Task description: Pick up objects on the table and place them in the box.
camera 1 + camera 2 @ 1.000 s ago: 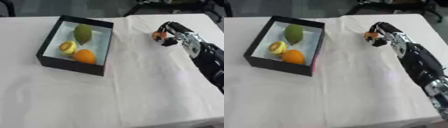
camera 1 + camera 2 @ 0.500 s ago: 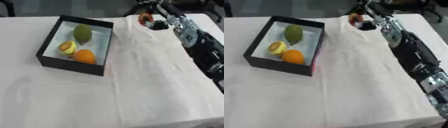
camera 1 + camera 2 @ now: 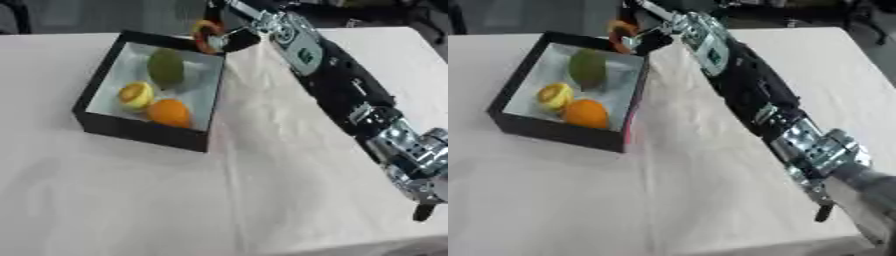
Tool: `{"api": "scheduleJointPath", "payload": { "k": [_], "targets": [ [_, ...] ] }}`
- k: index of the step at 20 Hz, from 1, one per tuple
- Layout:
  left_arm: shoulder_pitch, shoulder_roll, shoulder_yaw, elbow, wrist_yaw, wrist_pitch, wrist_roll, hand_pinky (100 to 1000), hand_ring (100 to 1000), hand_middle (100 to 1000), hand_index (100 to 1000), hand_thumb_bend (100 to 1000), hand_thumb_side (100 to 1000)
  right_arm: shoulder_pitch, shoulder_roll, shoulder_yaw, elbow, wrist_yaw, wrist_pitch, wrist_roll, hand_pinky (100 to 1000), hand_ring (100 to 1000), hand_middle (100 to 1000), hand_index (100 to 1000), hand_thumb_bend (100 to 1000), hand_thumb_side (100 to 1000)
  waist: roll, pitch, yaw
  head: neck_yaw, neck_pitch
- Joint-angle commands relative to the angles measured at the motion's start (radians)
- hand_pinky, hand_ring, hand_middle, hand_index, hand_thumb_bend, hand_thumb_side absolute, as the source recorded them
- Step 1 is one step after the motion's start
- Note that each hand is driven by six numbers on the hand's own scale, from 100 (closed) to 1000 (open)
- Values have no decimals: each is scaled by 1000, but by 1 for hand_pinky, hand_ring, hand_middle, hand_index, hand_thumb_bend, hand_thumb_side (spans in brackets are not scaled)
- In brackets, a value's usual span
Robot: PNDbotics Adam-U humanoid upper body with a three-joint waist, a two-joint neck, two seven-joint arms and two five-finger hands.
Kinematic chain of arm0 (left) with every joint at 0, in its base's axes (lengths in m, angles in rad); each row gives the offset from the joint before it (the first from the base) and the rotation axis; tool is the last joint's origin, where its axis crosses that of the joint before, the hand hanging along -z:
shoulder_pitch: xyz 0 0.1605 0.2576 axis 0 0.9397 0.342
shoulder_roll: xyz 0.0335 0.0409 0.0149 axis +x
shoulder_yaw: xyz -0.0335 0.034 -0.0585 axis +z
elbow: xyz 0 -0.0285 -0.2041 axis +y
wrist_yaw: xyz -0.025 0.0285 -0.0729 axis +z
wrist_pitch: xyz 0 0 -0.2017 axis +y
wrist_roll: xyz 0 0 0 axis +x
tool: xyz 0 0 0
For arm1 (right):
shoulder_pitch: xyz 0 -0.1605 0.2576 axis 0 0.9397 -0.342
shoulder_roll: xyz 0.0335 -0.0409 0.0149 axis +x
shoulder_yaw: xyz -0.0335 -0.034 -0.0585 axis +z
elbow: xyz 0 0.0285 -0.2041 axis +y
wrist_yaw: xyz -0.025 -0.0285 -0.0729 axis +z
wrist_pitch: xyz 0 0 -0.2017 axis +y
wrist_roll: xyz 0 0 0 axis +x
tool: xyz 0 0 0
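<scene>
While hanging at the box's far right corner, right hand [image 3: 229, 36] curled round a small red-orange apple, just at the rim.

Held above the black box [image 3: 140, 131], right over its far wall, not yet over the open middle. Inside already: a green fruit [image 3: 166, 67] toward the far side, a yellow halved fruit [image 3: 135, 95] and an orange [image 3: 169, 112] toward the near side. Free floor showing in the box's far left part and beside the green fruit. From the hand, the drop spot lying down and to the left, a short carry inward. Probably only a small reach further over the rim wanted before letting go. Left hand nowhere on show. White worktop [image 3: 262, 200] bare near the box.
</scene>
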Motion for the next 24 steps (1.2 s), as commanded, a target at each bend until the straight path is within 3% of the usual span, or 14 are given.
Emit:
{"api": "scheduleJointPath", "payload": {
  "k": [1, 2, 3, 4, 7, 11, 16, 17, 18, 20, 21, 24],
  "targets": [
    [-16, -4, -4, -26, 7, -4, -7, 435, 614, 532, 635, 100, 826, -24, 26, 8, 18, 39, -18, 26, 818, 705, 391, 499, 100, 198, 10, -7, 4, -8, -2],
    [-17, -5, -5, -27, 7, -4, -8, 435, 614, 532, 636, 100, 826, -24, 34, 13, 22, 54, -21, 36, 840, 764, 559, 684, 100, 224, 9, -6, 6, -9, -2],
    [-18, -6, -5, -27, 8, -4, -8, 435, 614, 532, 636, 100, 826, -24, 40, 21, 23, 72, -26, 59, 862, 809, 691, 818, 100, 494, 8, -6, 8, -9, -2],
    [-18, -7, -6, -28, 8, -5, -9, 435, 614, 532, 636, 100, 826, -25, 44, 25, 20, 88, -29, 81, 878, 843, 775, 880, 100, 668, 8, -6, 9, -10, -2],
    [-18, -7, -5, -29, 8, -5, -9, 435, 613, 532, 635, 100, 827, -26, 43, 11, -18, 110, -22, 53, 881, 863, 833, 909, 100, 729, 7, -6, 10, -9, -2],
    [-17, -6, -5, -29, 8, -6, -9, 434, 613, 532, 635, 100, 827, -18, 27, 2, -63, 64, 16, -89, 871, 853, 839, 910, 100, 700, 4, -8, 6, -5, -2],
    [-15, -2, -2, -27, 6, -5, -6, 433, 613, 532, 635, 100, 827, -2, 4, -10, -83, -23, 50, -178, 859, 832, 815, 880, 100, 621, 4, -9, -3, 3, -2],
    [-13, 0, 0, -26, 5, -5, -4, 433, 613, 532, 636, 100, 828, 4, -6, -15, -96, -42, 53, -193, 856, 829, 808, 873, 100, 743, 3, -10, -8, 7, -2],
    [-11, 3, 2, -26, 3, -5, -2, 433, 613, 532, 635, 100, 828, 11, -19, -18, -113, -64, 56, -206, 856, 826, 794, 868, 100, 519, 2, -12, -14, 13, -2],
    [-4, 11, 9, -24, -1, -4, 5, 432, 613, 531, 635, 100, 829, 34, -57, -28, -166, -115, 62, -214, 843, 800, 740, 854, 100, 361, 0, -18, -34, 35, -2],
    [2, 18, 13, -22, -3, -4, 10, 431, 613, 531, 635, 100, 829, 51, -79, -33, -196, -152, 67, -205, 835, 787, 729, 849, 100, 304, -2, -22, -48, 49, -2],
    [20, 39, 23, -13, -10, -1, 22, 430, 614, 531, 635, 100, 831, 134, -149, -71, -305, -310, 94, -166, 822, 773, 705, 840, 100, 307, -11, -34, -83, 89, -2]
  ]
}}
